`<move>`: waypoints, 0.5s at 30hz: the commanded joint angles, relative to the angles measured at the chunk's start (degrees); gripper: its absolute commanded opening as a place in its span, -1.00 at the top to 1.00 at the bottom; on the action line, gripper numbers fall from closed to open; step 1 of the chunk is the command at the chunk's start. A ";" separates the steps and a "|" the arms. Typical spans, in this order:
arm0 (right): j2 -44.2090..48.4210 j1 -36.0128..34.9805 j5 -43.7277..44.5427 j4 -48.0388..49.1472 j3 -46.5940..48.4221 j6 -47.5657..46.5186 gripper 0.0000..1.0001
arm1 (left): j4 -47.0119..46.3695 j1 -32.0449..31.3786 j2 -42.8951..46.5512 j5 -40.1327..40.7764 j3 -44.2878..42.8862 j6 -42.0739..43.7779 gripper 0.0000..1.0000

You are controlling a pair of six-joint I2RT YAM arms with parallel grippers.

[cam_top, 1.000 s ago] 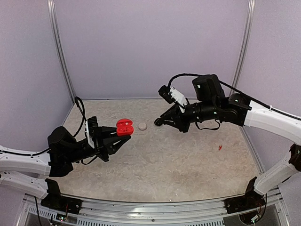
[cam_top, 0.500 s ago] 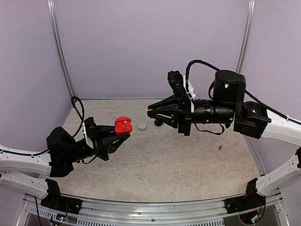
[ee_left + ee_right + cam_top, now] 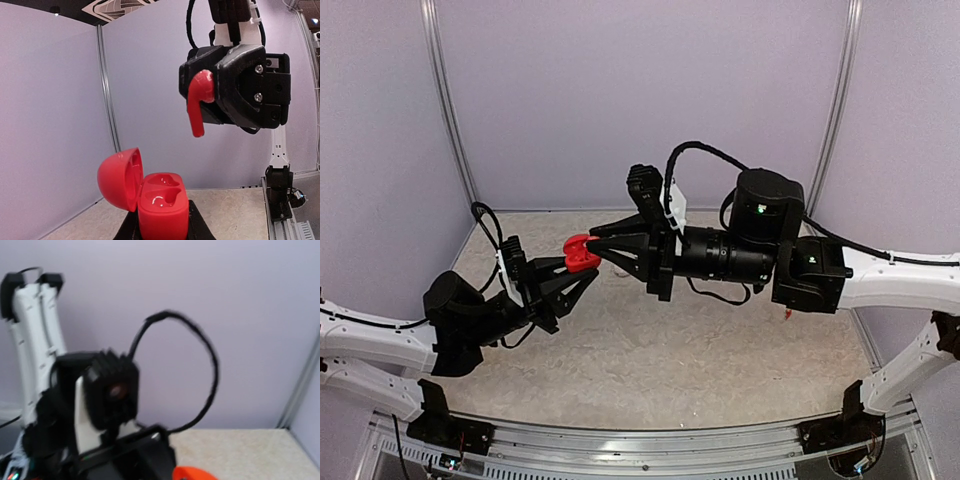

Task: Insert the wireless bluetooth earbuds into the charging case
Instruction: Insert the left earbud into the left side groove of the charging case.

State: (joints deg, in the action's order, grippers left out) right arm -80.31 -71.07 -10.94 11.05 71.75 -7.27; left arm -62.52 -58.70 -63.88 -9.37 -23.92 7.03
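Note:
My left gripper [image 3: 578, 271] is shut on the base of a red charging case [image 3: 582, 256] and holds it upright above the table. In the left wrist view the case [image 3: 162, 207] stands open with its lid [image 3: 117, 177] swung left, and both sockets look empty. My right gripper [image 3: 594, 250] is shut on a red earbud [image 3: 198, 102], stem down, just above and behind the case. The same gripper [image 3: 214, 87] faces the left wrist camera. A second red earbud [image 3: 787, 313] lies on the table at the right. The right wrist view is blurred; only the case lid's edge [image 3: 195, 473] shows.
The lilac back wall [image 3: 640, 100] and side walls enclose the speckled table [image 3: 680, 350]. The left arm's wrist camera and cable [image 3: 112, 390] fill the right wrist view. A metal rail [image 3: 620, 445] runs along the near edge.
My right arm has swung left across the table, from the back centre to just above the open case. The left gripper has lifted the case slightly toward it.

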 commanded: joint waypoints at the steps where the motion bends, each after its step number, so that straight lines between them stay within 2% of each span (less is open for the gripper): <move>1: -0.99 -1.07 6.70 7.71 0.45 0.56 0.83 | -5.11 -1.03 -1.44 4.94 -1.68 -1.41 0.92; 5: -1.96 -1.45 9.11 9.49 0.06 1.91 0.82 | -7.13 -1.58 -2.67 8.84 -1.81 -1.27 0.92; 15: -4.11 -1.61 12.27 9.34 0.70 5.44 0.83 | -8.92 -2.37 -4.68 11.74 -2.56 -0.71 0.93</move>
State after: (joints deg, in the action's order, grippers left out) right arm -83.50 -71.92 -1.37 18.74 71.72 -4.40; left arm -68.62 -60.58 -68.29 -0.30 -24.71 6.26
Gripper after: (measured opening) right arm 0.108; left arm 0.206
